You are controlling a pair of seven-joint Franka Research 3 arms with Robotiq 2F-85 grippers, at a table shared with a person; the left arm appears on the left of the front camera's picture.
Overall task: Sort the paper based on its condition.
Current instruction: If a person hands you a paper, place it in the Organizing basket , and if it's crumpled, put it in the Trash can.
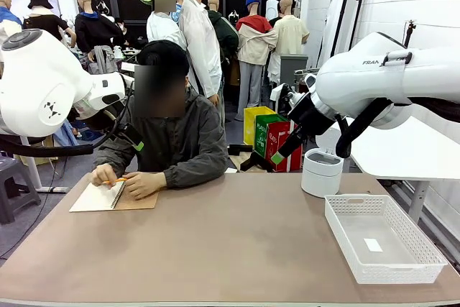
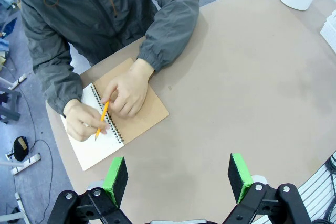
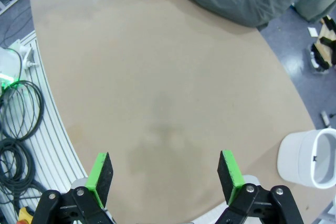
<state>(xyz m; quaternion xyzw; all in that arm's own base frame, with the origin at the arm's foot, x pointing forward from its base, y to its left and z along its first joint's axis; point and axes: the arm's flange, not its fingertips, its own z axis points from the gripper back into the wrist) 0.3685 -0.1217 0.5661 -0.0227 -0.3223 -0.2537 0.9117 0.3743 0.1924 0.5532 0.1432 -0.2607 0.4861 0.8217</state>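
The paper as a loose sheet is out of view. A person at the far left of the table writes with an orange pencil [image 2: 101,119] on the white page of a spiral notebook [image 2: 149,116] [image 1: 136,201] with a brown card cover. Both of the person's hands rest on the notebook. My left gripper [image 2: 178,174] hangs open high above the table's near side, well short of the notebook, with nothing between its fingers. My right gripper [image 3: 165,174] is also open and empty, raised over the bare brown tabletop [image 3: 157,93].
A white lattice basket [image 1: 374,275] stands at the near right of the table with a small white label on its floor. A white round bin [image 1: 321,172] [image 3: 310,161] sits behind it at the table's far right edge. Cables lie on the floor beside the table.
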